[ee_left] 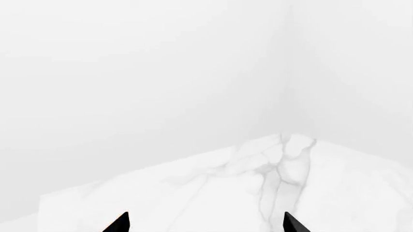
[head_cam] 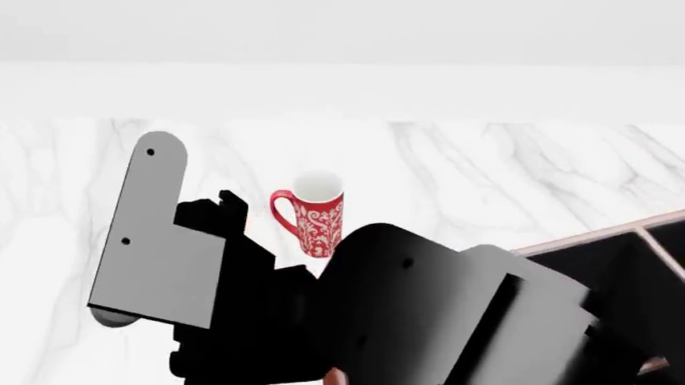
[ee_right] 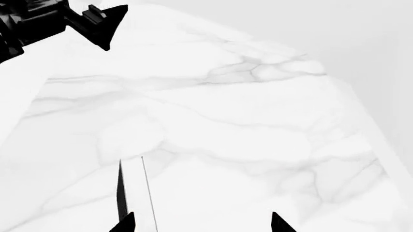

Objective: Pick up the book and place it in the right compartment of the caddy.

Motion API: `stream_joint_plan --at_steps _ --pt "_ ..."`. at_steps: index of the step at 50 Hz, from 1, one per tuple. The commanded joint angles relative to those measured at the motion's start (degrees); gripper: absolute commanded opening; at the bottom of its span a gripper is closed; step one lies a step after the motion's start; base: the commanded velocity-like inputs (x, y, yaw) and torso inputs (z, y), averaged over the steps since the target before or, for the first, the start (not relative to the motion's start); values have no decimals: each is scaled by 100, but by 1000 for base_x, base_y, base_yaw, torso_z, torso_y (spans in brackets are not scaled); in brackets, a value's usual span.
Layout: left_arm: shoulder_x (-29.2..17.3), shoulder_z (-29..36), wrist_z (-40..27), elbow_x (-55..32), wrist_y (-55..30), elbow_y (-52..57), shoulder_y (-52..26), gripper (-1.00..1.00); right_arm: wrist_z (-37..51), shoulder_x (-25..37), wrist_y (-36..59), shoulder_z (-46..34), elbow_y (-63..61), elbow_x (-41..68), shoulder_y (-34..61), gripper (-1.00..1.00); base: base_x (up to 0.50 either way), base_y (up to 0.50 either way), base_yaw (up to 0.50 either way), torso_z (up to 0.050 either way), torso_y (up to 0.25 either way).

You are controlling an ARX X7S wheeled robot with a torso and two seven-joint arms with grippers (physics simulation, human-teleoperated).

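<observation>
Both arms hide most of the caddy [head_cam: 631,241] beside the mug [head_cam: 314,215]; wrist views show each gripper [ee_left: 206,223] [ee_right: 201,223] spread, empty.

The head camera is looking forward and down across the marble table [head_cam: 514,168], with both arms crowding its foreground. Each wrist camera is sitting just behind its fingertips, looking out past them low over the same marble. The right wrist view is also catching the left gripper [ee_right: 106,24] ahead.
</observation>
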Motion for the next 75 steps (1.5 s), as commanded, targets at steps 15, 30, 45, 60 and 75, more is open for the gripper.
stream_joint_plan --at_steps 15,30,45,60,75 --pt "-32 51 -54 -13 47 -11 37 100 30 -131 -286 -311 -265 68 -607 100 0 0 0 0 0" --pt "-42 76 -78 -1 80 -5 85 100 -240 -332 -1008 -900 738 -652 -965 100 0 0 0 0 0" --pt "-59 141 -106 27 99 -43 84 100 -440 -572 -1426 -1292 1466 -978 -1218 100 0 0 0 0 0" --pt "-81 188 -125 46 117 -78 97 100 -636 -776 -1875 -1648 2095 -1264 -1478 100 0 0 0 0 0" --pt "-108 235 -167 66 105 -72 99 100 -803 -933 -2270 -1832 2721 -1434 -1679 100 0 0 0 0 0"
